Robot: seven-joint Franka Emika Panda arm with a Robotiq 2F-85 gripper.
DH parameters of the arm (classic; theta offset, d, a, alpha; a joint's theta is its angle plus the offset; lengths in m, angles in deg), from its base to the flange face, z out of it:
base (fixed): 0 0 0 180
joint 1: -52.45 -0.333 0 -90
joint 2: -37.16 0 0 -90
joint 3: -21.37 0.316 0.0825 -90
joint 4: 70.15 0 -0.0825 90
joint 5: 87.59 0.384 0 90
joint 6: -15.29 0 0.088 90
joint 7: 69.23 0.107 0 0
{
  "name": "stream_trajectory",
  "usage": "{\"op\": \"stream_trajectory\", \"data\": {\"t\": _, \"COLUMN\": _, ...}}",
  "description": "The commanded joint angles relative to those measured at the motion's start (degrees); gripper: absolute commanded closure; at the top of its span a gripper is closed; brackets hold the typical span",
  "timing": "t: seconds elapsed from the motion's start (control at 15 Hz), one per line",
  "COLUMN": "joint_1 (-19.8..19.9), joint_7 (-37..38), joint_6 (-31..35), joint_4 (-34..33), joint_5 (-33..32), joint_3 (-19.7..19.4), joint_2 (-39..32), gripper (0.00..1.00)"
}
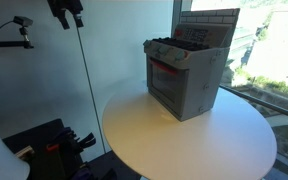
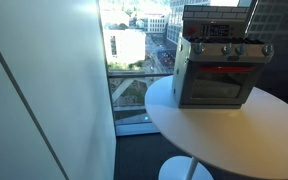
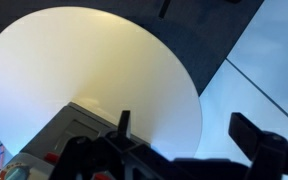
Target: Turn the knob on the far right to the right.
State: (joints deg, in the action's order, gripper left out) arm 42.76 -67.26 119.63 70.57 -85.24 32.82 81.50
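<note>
At the left of the wrist view the toy stove (image 3: 69,135) lies below and to the left of the pincer (image 3: 184,130). Only a part of it shows (most of the knobs are out of sight there). The pincer's two fingers (image 3: 124,122) stand spread wide, with nothing between them but the round white table (image 3: 84,60) far beneath.

In an exterior view the pincer (image 1: 68,12) hangs high at the upper left. The toy stove (image 1: 187,75) is well apart from it, lower down and off to its right, standing on the table (image 1: 184,135) beside the window (image 1: 274,45).

In an exterior view the stove's front (image 2: 219,80) faces the camera, with a row of knobs (image 2: 224,50) along its top panel. The knob on the far right (image 2: 267,48) sits at the right end of that row, untouched and well apart from the pincer.
</note>
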Motion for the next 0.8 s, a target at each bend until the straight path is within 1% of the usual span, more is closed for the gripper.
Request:
{"op": "stream_trajectory", "data": {"t": 0.0, "joint_1": 1.56, "joint_7": 0.35, "joint_6": 0.78, "joint_4": -3.58, "joint_5": -2.15, "joint_3": -0.78, "joint_2": -2.43, "gripper": 0.0}}
{"op": "stream_trajectory", "data": {"t": 0.4, "joint_1": 5.79, "joint_7": 1.39, "joint_6": 3.7, "joint_4": -8.31, "joint_5": -5.3, "joint_3": -2.93, "joint_2": -5.33, "gripper": 0.0}}
{"op": "stream_trajectory", "data": {"t": 0.73, "joint_1": 9.55, "joint_7": 2.67, "joint_6": 8.66, "joint_4": -11.51, "joint_5": -8.06, "joint_3": -4.5, "joint_2": -8.56, "gripper": 0.0}}
